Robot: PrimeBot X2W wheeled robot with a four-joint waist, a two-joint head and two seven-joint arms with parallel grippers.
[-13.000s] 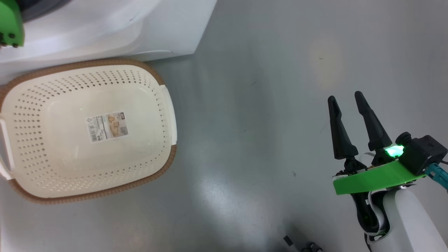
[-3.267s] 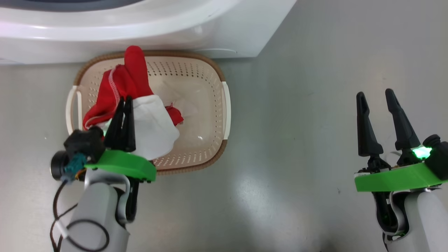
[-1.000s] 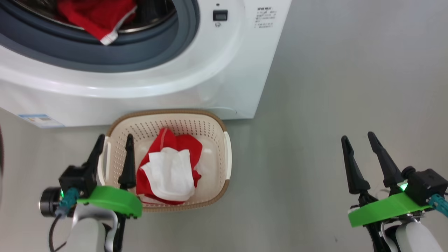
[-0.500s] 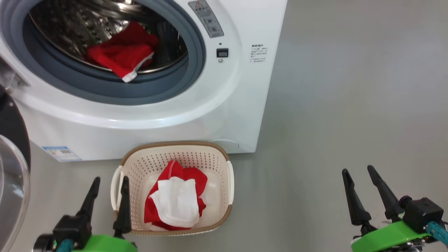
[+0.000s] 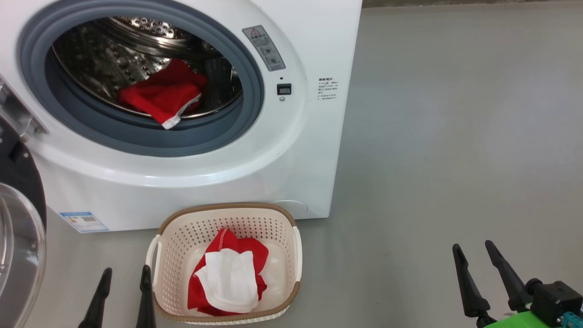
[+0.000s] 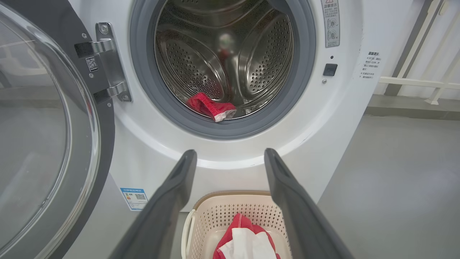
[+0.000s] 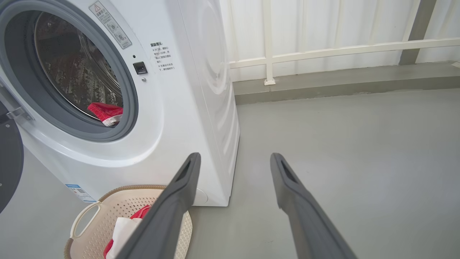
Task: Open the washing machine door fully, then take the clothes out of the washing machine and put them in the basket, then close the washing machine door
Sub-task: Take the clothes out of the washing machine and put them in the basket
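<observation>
Clothes [image 5: 161, 98] sit in two places. One red piece with white trim lies at the front lip of the drum [image 6: 258, 61], just inside the grey gasket [image 5: 136, 141]. Another red-and-white piece lies in the basket [image 5: 182, 237]. The basket stands on the floor [image 5: 432, 159], right against the foot of the washing machine [image 5: 291, 150], below its round opening. The washing machine door [image 6: 46, 136] is swung wide to the robot's left, off the opening.

The left gripper [image 5: 126, 273] is raised, just left of the basket. Its fingers point toward the machine, spread wide with nothing between them. The right gripper [image 5: 473, 248] is raised and well to the right, over the floor, its fingers likewise wide apart and empty.

Grey floor stretches from the machine's right side to a white railed wall [image 7: 323, 52].
</observation>
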